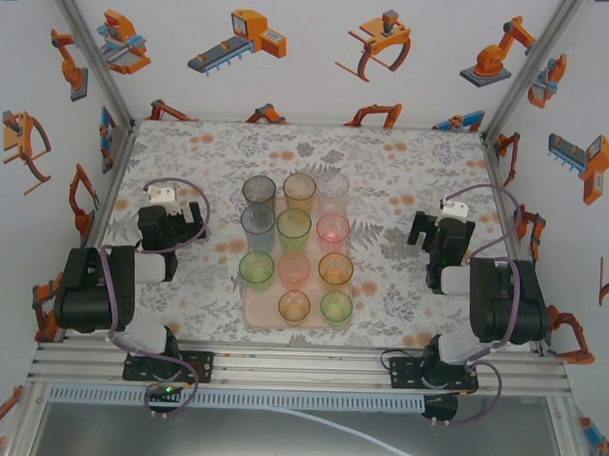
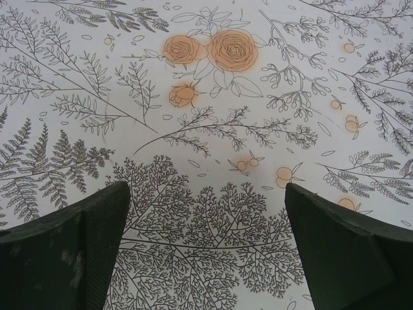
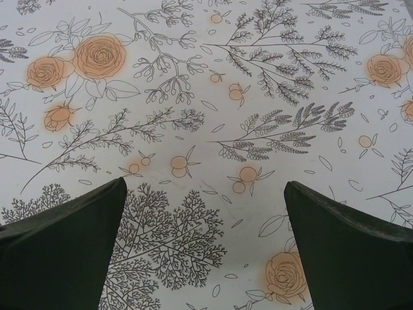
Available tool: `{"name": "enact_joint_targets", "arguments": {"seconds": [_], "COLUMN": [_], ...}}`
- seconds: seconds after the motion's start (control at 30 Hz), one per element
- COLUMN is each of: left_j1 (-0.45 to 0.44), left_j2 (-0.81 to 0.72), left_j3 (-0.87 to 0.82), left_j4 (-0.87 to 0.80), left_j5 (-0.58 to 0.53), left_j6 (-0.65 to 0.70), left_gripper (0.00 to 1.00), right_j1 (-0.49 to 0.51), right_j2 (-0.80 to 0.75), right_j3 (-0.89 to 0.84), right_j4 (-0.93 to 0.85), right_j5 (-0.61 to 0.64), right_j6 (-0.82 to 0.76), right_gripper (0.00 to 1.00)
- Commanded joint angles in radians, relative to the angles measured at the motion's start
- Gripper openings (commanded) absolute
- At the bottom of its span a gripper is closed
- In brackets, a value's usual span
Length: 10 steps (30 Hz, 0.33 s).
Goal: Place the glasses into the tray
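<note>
The pale-pink tray (image 1: pixel 264 312) lies in the middle of the table. Several glasses stand upright on it in rows: a smoky grey one (image 1: pixel 258 191), an amber one (image 1: pixel 299 191) and a clear one (image 1: pixel 333 189) at the back, with blue, green, pink and orange ones nearer. To the left of the tray, apart from it, my left gripper (image 1: pixel 173 208) is open over the flowered cloth. The left wrist view shows that gripper (image 2: pixel 206 194) with nothing between its fingers. My right gripper (image 1: pixel 440 228) stands open on the tray's right. In its wrist view the right gripper (image 3: pixel 205 190) holds nothing.
A floral tablecloth (image 1: pixel 187 154) covers the table. White walls printed with orange robots close in the back and both sides. An aluminium rail (image 1: pixel 300 368) runs along the near edge, where both arm bases are bolted.
</note>
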Motion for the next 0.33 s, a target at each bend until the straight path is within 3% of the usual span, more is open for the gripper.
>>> {"name": "enact_joint_targets", "arguments": {"seconds": [0.0, 0.3], "left_j1": [-0.005, -0.004], "left_j2": [-0.003, -0.003], "left_j3": [0.022, 0.021], "left_j4": [-0.005, -0.004], "left_j5": [-0.009, -0.009], "left_j6": [0.019, 0.019], "left_gripper": [0.97, 0.97], "right_j1": [-0.002, -0.002], "right_j2": [-0.004, -0.003], "right_j3": [0.014, 0.018], "right_j4": [0.04, 0.031], "right_j5": [-0.001, -0.031], "right_j6": [0.005, -0.006], "right_gripper": [0.99, 0.99]}}
